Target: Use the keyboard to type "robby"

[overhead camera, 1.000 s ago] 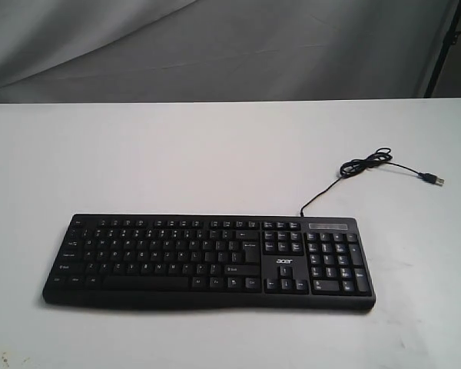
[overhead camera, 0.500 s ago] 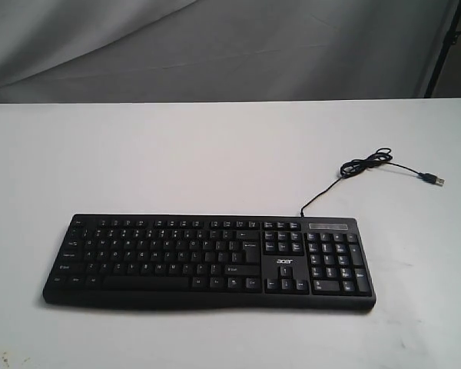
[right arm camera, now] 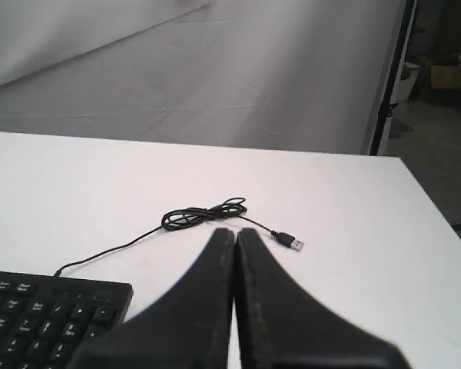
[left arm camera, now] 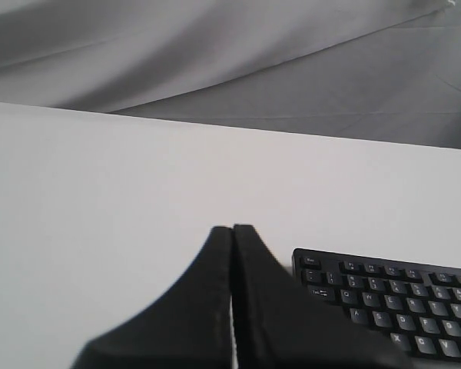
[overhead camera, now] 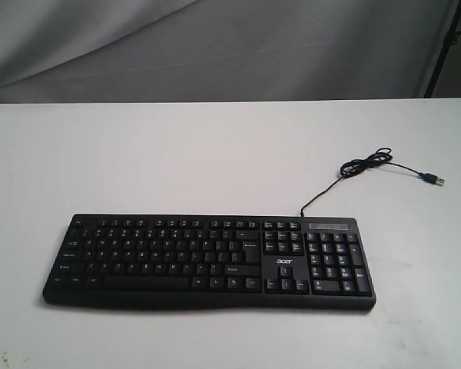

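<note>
The black keyboard (overhead camera: 207, 261) with number pad and white "acer" logo lies flat near the front of the white table (overhead camera: 177, 154). Its thin cable (overhead camera: 353, 169) runs back right to a loose coil and a USB plug (overhead camera: 436, 181). Neither arm shows in the exterior view. In the left wrist view my left gripper (left arm camera: 232, 229) is shut and empty, off the keyboard's (left arm camera: 392, 307) escape-key corner. In the right wrist view my right gripper (right arm camera: 236, 232) is shut and empty, beside the keyboard's (right arm camera: 46, 315) number-pad end, with the cable coil (right arm camera: 203, 214) beyond its tips.
A grey cloth backdrop (overhead camera: 215, 46) hangs behind the table's far edge. A dark stand pole (overhead camera: 446, 38) rises at the back right. The table's right edge (right arm camera: 434, 215) shows in the right wrist view, with floor and clutter beyond.
</note>
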